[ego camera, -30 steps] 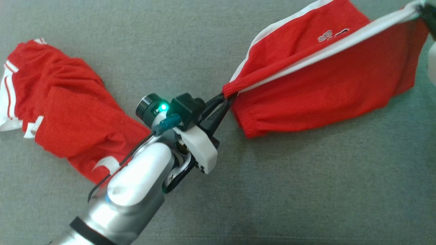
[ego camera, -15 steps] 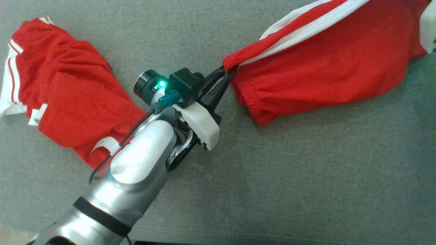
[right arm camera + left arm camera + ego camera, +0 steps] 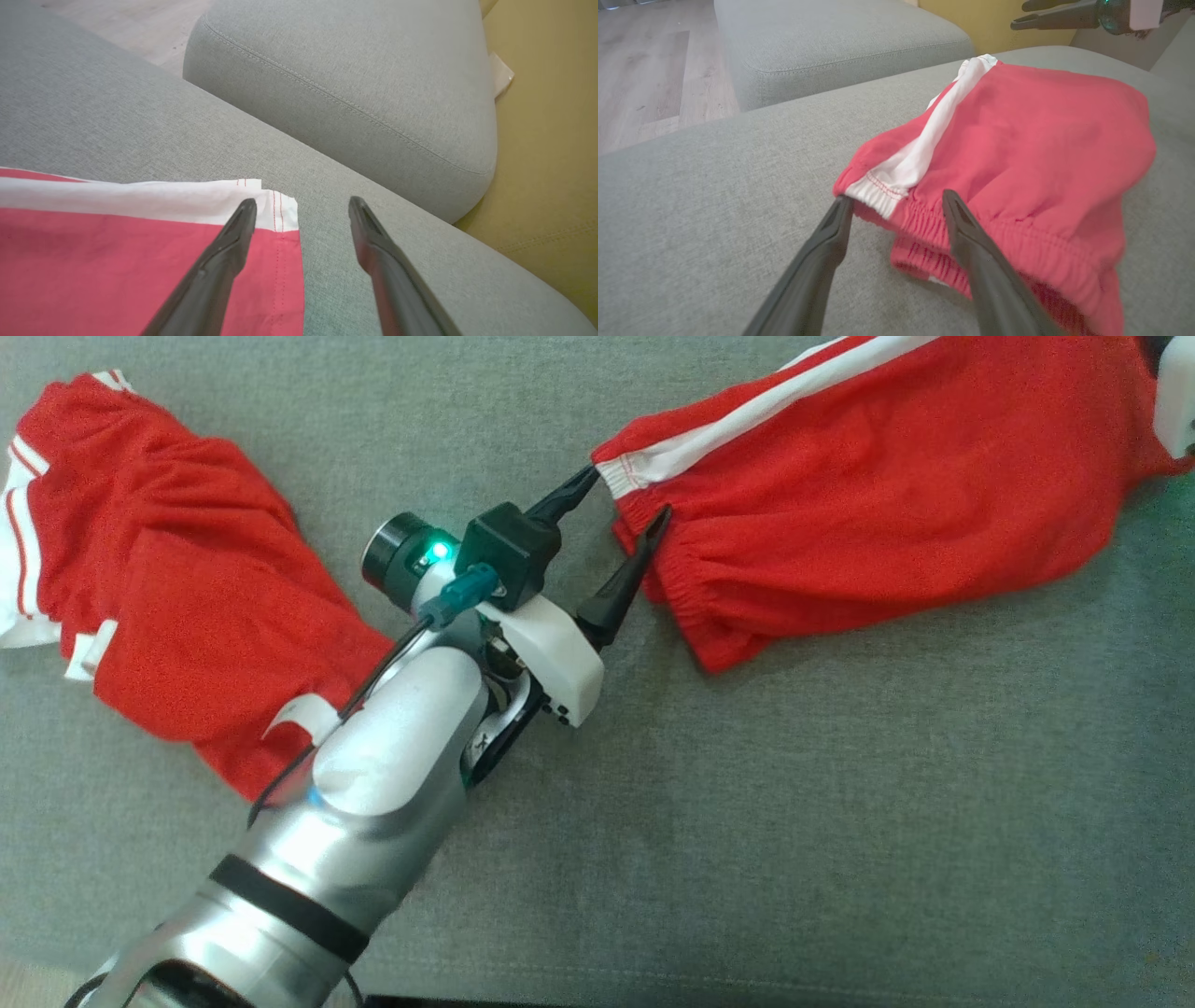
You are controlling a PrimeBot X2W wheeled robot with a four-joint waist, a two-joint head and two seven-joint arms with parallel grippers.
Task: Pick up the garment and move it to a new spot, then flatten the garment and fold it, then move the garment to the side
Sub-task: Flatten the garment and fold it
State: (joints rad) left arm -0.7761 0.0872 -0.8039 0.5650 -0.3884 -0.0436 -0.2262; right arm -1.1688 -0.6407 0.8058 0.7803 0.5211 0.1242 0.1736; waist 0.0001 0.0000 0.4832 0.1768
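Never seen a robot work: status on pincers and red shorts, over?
Left pincer open at waistband. Right pincer open by far corner. Red shorts lying on sofa, unheld. Second red garment apart, left.

A grey couch cushion (image 3: 747, 821) carries red shorts (image 3: 887, 495) and another red garment (image 3: 168, 607).

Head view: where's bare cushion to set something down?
Free: the grey cushion below the red shorts, right of the left arm; also the strip beyond the left tool, between both garments. Crowded: left side, where the second red garment lies.
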